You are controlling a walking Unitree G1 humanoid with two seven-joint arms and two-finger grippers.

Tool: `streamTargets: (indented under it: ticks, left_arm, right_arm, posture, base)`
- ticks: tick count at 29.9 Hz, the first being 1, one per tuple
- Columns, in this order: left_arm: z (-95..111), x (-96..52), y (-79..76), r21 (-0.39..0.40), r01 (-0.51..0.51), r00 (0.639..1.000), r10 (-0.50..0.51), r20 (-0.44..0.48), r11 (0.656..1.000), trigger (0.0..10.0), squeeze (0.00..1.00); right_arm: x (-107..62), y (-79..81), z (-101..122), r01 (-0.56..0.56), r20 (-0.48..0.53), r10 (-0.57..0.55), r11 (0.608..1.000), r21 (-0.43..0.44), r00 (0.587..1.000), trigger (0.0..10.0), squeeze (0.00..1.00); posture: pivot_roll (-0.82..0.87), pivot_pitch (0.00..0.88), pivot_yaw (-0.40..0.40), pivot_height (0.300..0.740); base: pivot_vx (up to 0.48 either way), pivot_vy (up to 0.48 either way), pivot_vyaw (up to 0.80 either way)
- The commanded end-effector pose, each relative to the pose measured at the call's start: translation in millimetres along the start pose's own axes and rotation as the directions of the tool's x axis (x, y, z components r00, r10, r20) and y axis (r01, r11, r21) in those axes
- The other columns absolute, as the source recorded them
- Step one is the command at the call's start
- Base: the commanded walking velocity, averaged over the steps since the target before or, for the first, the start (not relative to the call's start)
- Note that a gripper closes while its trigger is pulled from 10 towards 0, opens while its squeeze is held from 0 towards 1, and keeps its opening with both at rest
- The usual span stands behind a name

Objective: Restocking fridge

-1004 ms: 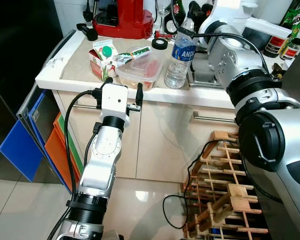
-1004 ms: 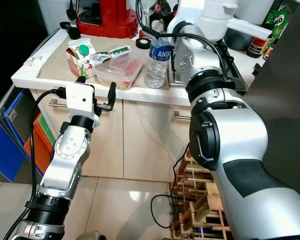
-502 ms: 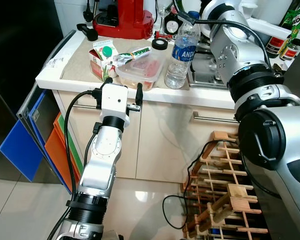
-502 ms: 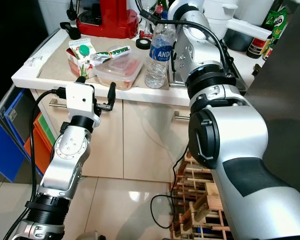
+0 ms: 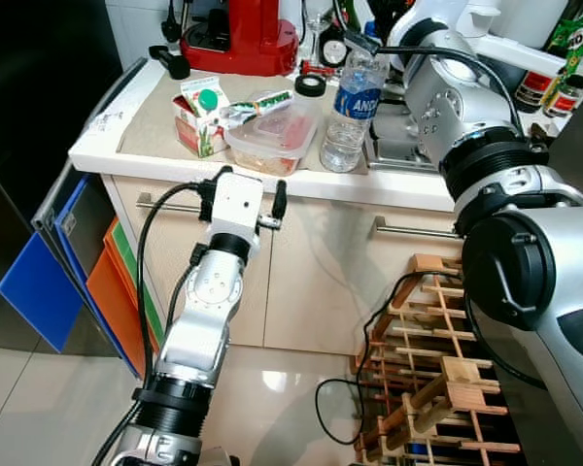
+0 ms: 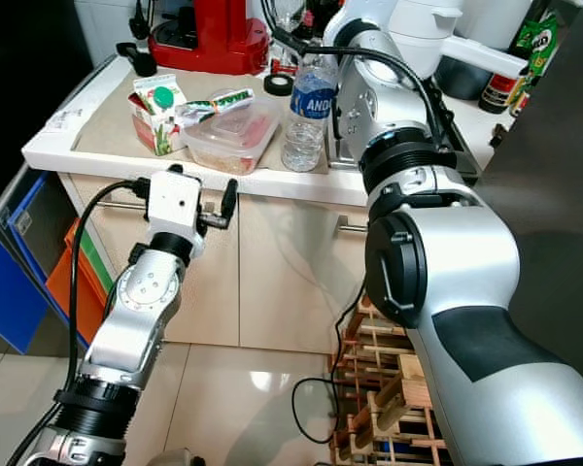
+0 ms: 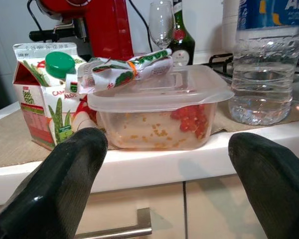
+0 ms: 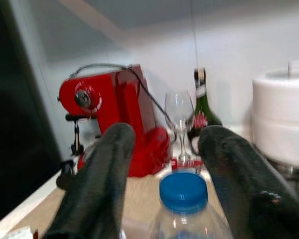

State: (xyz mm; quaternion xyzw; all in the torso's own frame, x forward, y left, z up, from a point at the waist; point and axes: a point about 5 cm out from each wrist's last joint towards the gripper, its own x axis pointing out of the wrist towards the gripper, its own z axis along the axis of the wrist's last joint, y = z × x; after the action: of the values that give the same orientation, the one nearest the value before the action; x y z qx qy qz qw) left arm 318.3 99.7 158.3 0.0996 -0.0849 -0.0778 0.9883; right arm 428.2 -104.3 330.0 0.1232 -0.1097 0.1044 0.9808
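While the right gripper (image 8: 162, 164) hovers just above the blue cap of the water bottle (image 5: 354, 107), fingers spread and apart from it, the left gripper (image 7: 164, 164) waits in front of the counter (image 5: 102, 146) edge, fingers also spread. From the bottle, the lidded plastic container (image 5: 272, 136) lies at 9 o'clock, just beside it. A juice carton (image 5: 200, 116) stands at the container's 9 o'clock; a red coffee machine (image 5: 248, 29) stands at its 12 o'clock.
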Motion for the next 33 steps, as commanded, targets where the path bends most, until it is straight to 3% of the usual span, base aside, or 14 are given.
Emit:
streamTargets:
  ticks: [1, 11, 12, 33]
  left_arm:
    - [2.2, 2.4, -2.0, 0.011, 0.007, 1.000, -0.007, -0.003, 1.000, 10.0, 0.00]
    - [1.9, 2.7, -2.6, 0.017, 0.004, 1.000, -0.004, -0.011, 1.000, 10.0, 0.00]
    - [1.9, 2.6, -2.5, 0.017, 0.003, 1.000, -0.002, -0.012, 1.000, 10.0, 0.00]
    - [1.0, 2.6, -1.3, 0.009, -0.011, 1.000, 0.011, -0.020, 1.000, 10.0, 0.00]
  right_arm:
    - [-0.6, -2.1, -3.0, 0.002, -0.019, -0.001, 1.000, 0.021, 1.000, 10.0, 1.00]
    - [-0.7, -1.6, -6.4, -0.001, -0.052, 0.001, 1.000, -0.015, 0.999, 10.0, 1.00]
    - [-0.7, -1.1, -7.8, -0.004, -0.064, 0.002, 1.000, -0.017, 0.998, 10.0, 0.00]
    - [-2.8, -4.7, -20.7, 0.032, -0.148, -0.031, 0.999, 0.005, 0.989, 10.0, 0.00]
  posture:
    - [0.13, 0.000, -0.088, 0.740]
    - [0.13, 0.000, -0.091, 0.740]
    - [0.13, 0.000, -0.092, 0.740]
    - [0.13, 0.000, -0.097, 0.740]
  base:
    - [0.000, 0.000, 0.00]
    - [0.000, 0.000, 0.00]
    - [0.000, 0.000, 0.00]
    - [0.000, 0.000, 0.00]
